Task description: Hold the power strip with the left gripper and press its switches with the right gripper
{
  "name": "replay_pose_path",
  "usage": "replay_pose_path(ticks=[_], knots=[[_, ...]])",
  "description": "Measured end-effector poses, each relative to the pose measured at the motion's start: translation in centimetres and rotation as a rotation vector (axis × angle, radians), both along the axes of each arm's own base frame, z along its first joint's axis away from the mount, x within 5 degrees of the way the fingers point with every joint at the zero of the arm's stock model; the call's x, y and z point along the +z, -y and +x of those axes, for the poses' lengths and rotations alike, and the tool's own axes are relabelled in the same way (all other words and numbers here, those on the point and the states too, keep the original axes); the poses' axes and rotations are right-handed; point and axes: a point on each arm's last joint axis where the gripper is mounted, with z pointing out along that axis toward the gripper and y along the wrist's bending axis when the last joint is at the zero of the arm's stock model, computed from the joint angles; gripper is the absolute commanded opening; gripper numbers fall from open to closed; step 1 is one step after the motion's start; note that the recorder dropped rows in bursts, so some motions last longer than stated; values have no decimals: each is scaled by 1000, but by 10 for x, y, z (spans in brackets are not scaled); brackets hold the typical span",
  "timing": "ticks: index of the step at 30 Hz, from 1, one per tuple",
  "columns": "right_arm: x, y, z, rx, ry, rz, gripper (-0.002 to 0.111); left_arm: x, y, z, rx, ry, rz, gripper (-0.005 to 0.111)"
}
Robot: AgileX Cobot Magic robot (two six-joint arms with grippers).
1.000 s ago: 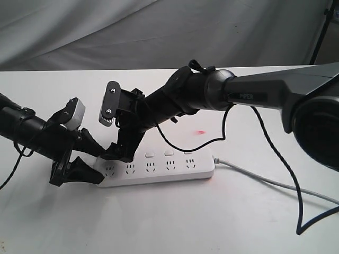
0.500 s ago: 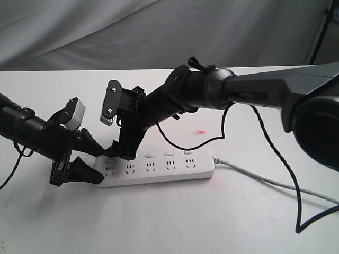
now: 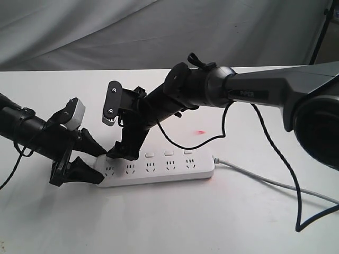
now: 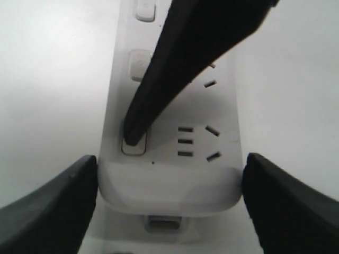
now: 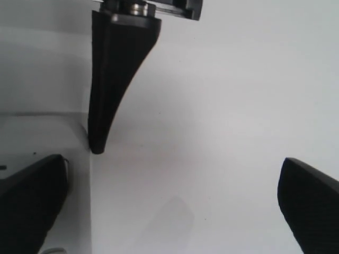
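The white power strip [image 3: 159, 170] lies flat on the table. My left gripper [image 3: 87, 159] is shut on its left end, one black wedge finger [image 4: 45, 209] against each long side. My right gripper [image 3: 123, 152] reaches down over that same end with its jaws wide open. One of its fingers [image 4: 175, 69] has its tip resting on the end switch [image 4: 133, 144]. Further switches [image 3: 169, 153] show along the strip's far edge. In the right wrist view the power strip [image 5: 42, 137] sits at one side, beside a finger [image 5: 111, 79] of the left gripper, while the right gripper [image 5: 172, 206] spans bare table.
The strip's grey-white cord [image 3: 265, 180] runs off to the right across the white table [image 3: 175, 222]. A black cable [image 3: 296, 211] loops down from the right arm. A small red spot [image 3: 201, 132] lies behind the strip. Grey cloth hangs at the back.
The right arm has shifted slightly above the strip, its fingers staying at the left-end switches. The left gripper and the strip have not moved.
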Motion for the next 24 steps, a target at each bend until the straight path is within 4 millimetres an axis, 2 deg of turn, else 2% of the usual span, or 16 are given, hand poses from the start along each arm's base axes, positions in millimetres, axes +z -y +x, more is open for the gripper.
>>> replay_pose_path(ticks=[18,24], knots=[[3,-13,-5,44,56,-80,105,0,0,0,1,-2,0,48],[-4,-13,-5,43,46,-91,105,0,0,0,1,-2,0,48]])
